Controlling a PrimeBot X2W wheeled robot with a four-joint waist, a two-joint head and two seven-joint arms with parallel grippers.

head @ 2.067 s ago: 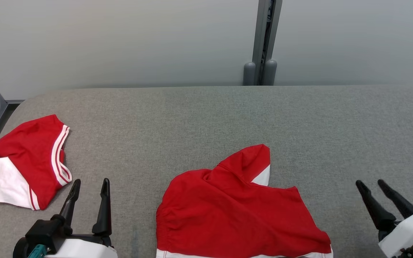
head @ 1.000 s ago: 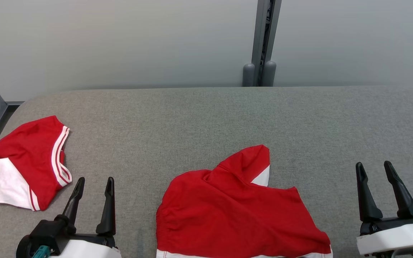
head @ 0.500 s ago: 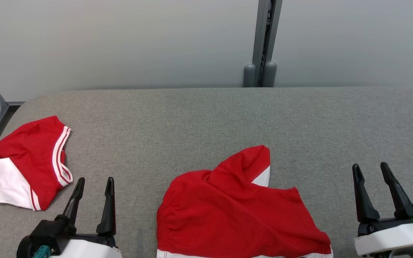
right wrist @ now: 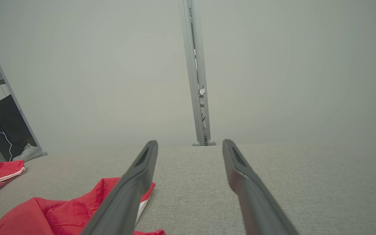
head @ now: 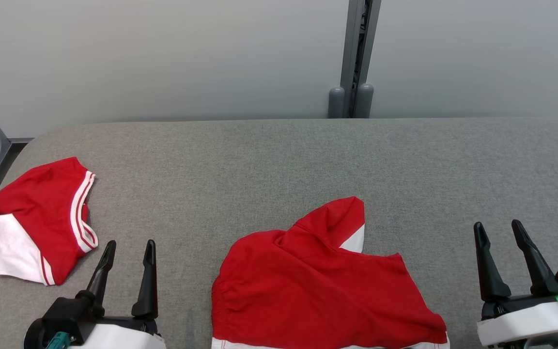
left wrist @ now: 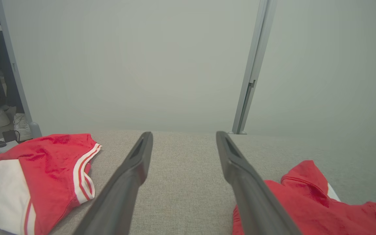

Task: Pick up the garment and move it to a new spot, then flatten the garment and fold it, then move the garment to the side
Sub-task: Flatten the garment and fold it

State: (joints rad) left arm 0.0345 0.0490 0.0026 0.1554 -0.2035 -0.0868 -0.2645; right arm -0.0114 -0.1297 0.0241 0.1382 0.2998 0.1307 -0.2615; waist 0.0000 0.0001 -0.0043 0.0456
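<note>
At 7 o'clock in the head view the left claw (head: 131, 242) hovers with its two dark fingers (head: 147, 276) spread and nothing between them. At 5 o'clock the right claw (head: 496, 224) is spread the same way, likewise empty. Between them, at 6 o'clock on the grey tabletop (head: 279, 155), lies the garment (head: 317, 286). It is red with white trim, rumpled, and its near hem runs off the bottom of the picture. A peaked flap (head: 339, 213) stands at its 12 o'clock with a white patch showing beneath. Well apart, at 9 o'clock, a second garment (head: 37, 218) lies folded (it looks finished, so I would leave it alone).

The step in hand appears to be the first pick-up, with nothing gripped yet. To do it well:

- **Approach:** each claw should come inward to its own side, the left to the gathered edge at the garment's 9 o'clock and the right to the corner at its 4 o'clock.
- **Grip:** go low enough to take real cloth without digging into the tabletop's weave.
- **Flap:** avoid it, because a pinch there may catch one layer only and let the rest trail.
- **Carry:** lift both sides together and move toward the open ground at 12 o'clock.
</note>
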